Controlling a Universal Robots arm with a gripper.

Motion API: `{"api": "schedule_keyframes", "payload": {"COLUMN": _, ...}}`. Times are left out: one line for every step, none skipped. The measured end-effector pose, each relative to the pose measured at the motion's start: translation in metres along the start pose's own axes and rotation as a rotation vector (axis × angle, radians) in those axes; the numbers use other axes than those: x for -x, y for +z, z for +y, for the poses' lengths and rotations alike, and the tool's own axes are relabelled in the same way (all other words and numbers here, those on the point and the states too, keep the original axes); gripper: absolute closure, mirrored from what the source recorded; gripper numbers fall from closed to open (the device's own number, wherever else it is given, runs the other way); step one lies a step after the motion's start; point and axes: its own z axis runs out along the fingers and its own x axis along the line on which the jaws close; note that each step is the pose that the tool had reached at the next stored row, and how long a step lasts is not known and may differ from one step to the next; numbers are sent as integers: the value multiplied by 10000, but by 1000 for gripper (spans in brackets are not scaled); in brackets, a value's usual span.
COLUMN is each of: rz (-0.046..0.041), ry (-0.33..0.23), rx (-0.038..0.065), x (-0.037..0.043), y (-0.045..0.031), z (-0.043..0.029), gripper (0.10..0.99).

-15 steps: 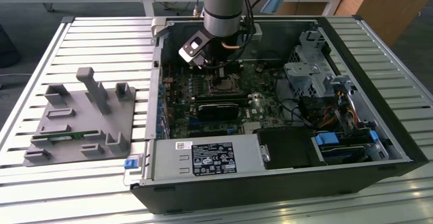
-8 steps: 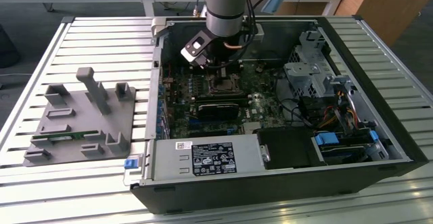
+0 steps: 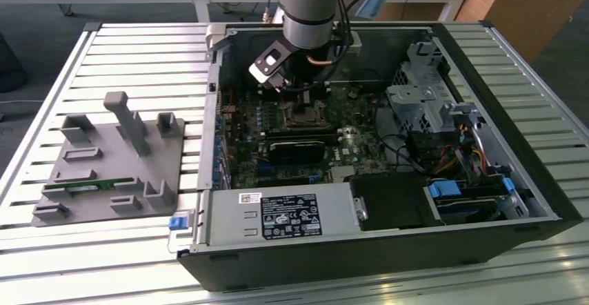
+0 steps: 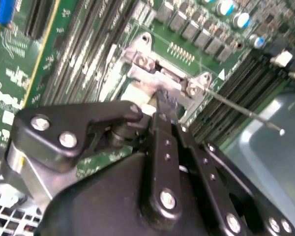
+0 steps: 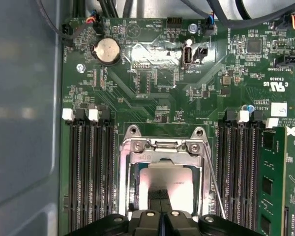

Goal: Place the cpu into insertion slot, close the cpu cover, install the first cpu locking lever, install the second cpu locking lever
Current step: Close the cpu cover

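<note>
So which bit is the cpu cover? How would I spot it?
Find the open black computer case, then the green circuit board inside. Between the two banks of long black memory slots sits the cpu cover: the only shiny silver square frame, with a big window in its middle.

You have a green motherboard (image 5: 113, 93), black memory slots (image 5: 88, 172) with white latches (image 5: 68, 114), a silver cpu cover (image 5: 162, 156), a silvery-grey cpu (image 5: 169, 178), and a black gripper (image 5: 162, 197).

White print (image 5: 278, 84) on motherboard (image 5: 137, 105), label (image 3: 288, 217) on power supply (image 3: 230, 223)
</note>
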Motion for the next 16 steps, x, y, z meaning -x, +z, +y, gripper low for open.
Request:
{"api": "schedule_keyframes", "payload": {"rz": 0, "ry": 1, "rx": -1, "x": -1, "y": -8, "z": 0, "gripper": 980}}
{"api": "schedule_keyframes", "payload": {"rz": -11, "ry": 1, "rx": -7, "x": 0, "y": -19, "z": -1, "gripper": 980}}
{"api": "schedule_keyframes", "payload": {"rz": -14, "ry": 1, "rx": -9, "x": 0, "y": -28, "z": -2, "gripper": 980}}
{"api": "schedule_keyframes", "payload": {"rz": -12, "ry": 2, "rx": -8, "x": 0, "y": -39, "z": -2, "gripper": 980}}
{"api": "schedule_keyframes", "payload": {"rz": -13, "ry": 1, "rx": -8, "x": -1, "y": -53, "z": -2, "gripper": 980}}
{"api": "schedule_keyframes", "payload": {"rz": -16, "ry": 2, "rx": -9, "x": -1, "y": -68, "z": -2, "gripper": 980}}
{"api": "schedule_keyframes", "payload": {"rz": -15, "ry": 1, "rx": -9, "x": -2, "y": -84, "z": -2, "gripper": 980}}
{"api": "schedule_keyframes", "payload": {"rz": -14, "ry": 2, "rx": -9, "x": -3, "y": -103, "z": -2, "gripper": 980}}
{"api": "schedule_keyframes", "payload": {"rz": -14, "ry": 2, "rx": -9, "x": -3, "y": -119, "z": -2, "gripper": 980}}
{"api": "schedule_keyframes", "payload": {"rz": -15, "ry": 2, "rx": -10, "x": -4, "y": -129, "z": -2, "gripper": 980}}
{"api": "schedule_keyframes", "payload": {"rz": -13, "ry": 1, "rx": -9, "x": -4, "y": -128, "z": 0, "gripper": 980}}
{"api": "schedule_keyframes", "payload": {"rz": -12, "ry": 2, "rx": -12, "x": -4, "y": -128, "z": 5, "gripper": 980}}
{"api": "schedule_keyframes", "payload": {"rz": -14, "ry": 2, "rx": -14, "x": -4, "y": -129, "z": 14, "gripper": 980}}
{"api": "schedule_keyframes", "payload": {"rz": -15, "ry": 2, "rx": -15, "x": -4, "y": -129, "z": 24, "gripper": 980}}
{"api": "schedule_keyframes", "payload": {"rz": -14, "ry": 2, "rx": -15, "x": -4, "y": -129, "z": 32, "gripper": 980}}
{"api": "schedule_keyframes", "payload": {"rz": -14, "ry": 2, "rx": -14, "x": -4, "y": -128, "z": 36, "gripper": 980}}
